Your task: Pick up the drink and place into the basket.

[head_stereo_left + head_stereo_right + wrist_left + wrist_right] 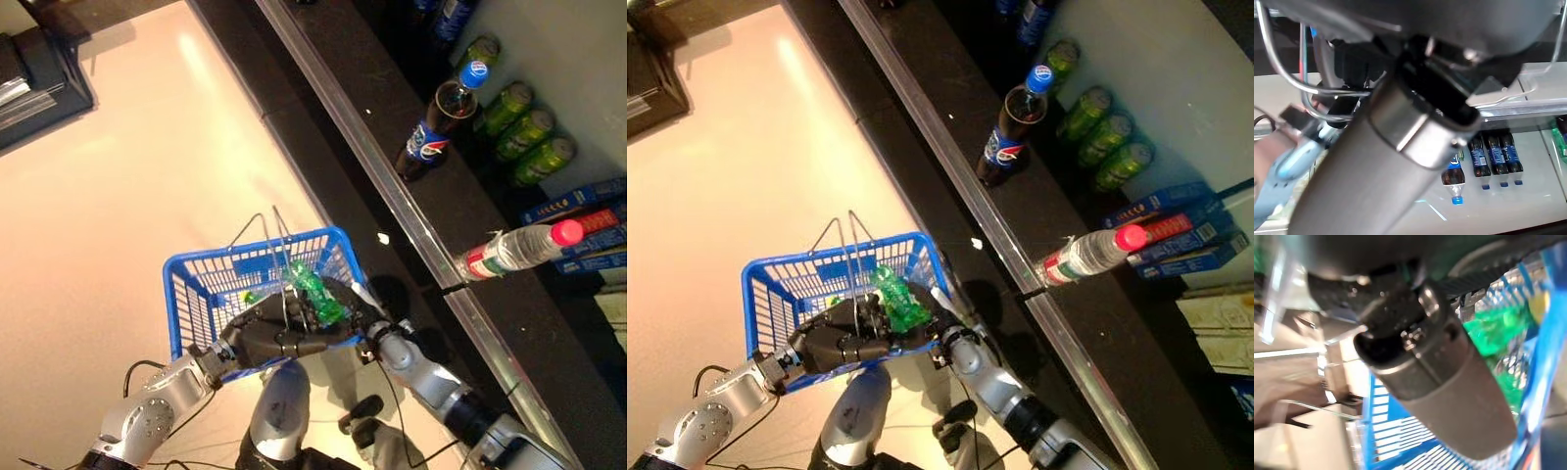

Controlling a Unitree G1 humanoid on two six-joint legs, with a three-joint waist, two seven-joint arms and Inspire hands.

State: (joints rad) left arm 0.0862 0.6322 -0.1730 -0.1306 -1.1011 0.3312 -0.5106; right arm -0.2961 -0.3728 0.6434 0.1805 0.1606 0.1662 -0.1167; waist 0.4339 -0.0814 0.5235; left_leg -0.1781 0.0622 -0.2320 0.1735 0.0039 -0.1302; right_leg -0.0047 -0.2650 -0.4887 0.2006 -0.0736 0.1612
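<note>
The blue basket [201,284] hangs raised in front of me. My left hand [269,340] is shut on its thin wire handles [266,227], which also show in the left wrist view [1283,73]. A green drink bottle [315,291] lies tilted over the basket's near right corner, its lower end near my right hand [351,302], whose fingers are spread open. The right wrist view shows the green bottle [1493,328] against the blue basket's mesh [1391,431]. In the right eye view the bottle [899,299] sits just right of my left hand [838,343].
A dark shelf with a metal front rail [392,196] runs diagonally on the right. On it stand a cola bottle [436,127], green cans [524,132], a clear bottle with a red cap [514,250] and blue boxes [578,211]. Pale floor lies left.
</note>
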